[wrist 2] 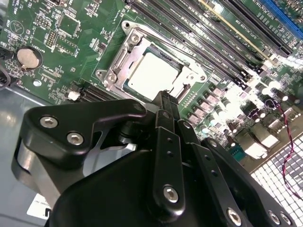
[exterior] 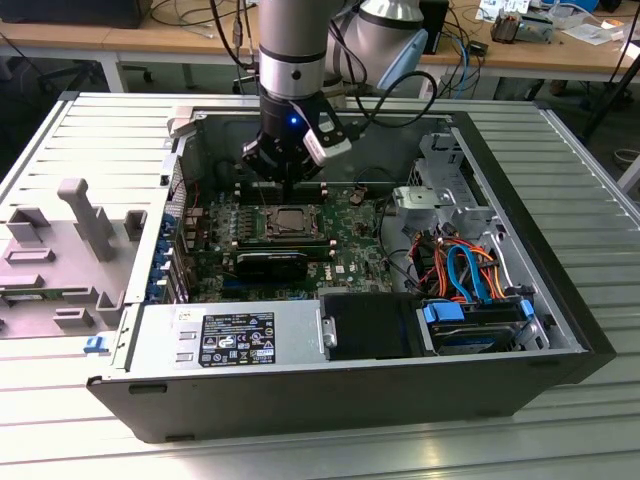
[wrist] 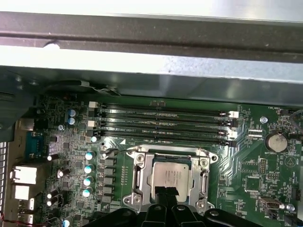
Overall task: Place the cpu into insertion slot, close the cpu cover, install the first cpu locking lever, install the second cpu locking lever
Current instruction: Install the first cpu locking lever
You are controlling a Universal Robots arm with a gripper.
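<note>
The cpu (wrist 2: 154, 73) lies flat in the insertion slot on the green motherboard (exterior: 350, 250), its silver top showing through the window of the cpu cover (wrist 2: 124, 57), which lies down around it. In the first wrist view the cpu (wrist: 171, 176) and the cpu cover (wrist: 142, 171) appear just beyond my fingertips. A thin metal lever (wrist 2: 165, 43) runs along one side of the socket. My gripper (wrist 2: 164, 98) hovers right over the socket's near edge, its black fingers together with nothing between them. The exterior view has my gripper (exterior: 284, 188) just behind the cpu (exterior: 292, 218).
The open computer case (exterior: 560, 330) lies on a slatted metal table. Memory slots (wrist: 161, 124) run beside the socket. A power supply (exterior: 230, 338), drive bays and orange and blue cables (exterior: 465, 270) fill the front and the exterior view's right. A grey fixture (exterior: 70, 250) stands at the exterior view's left.
</note>
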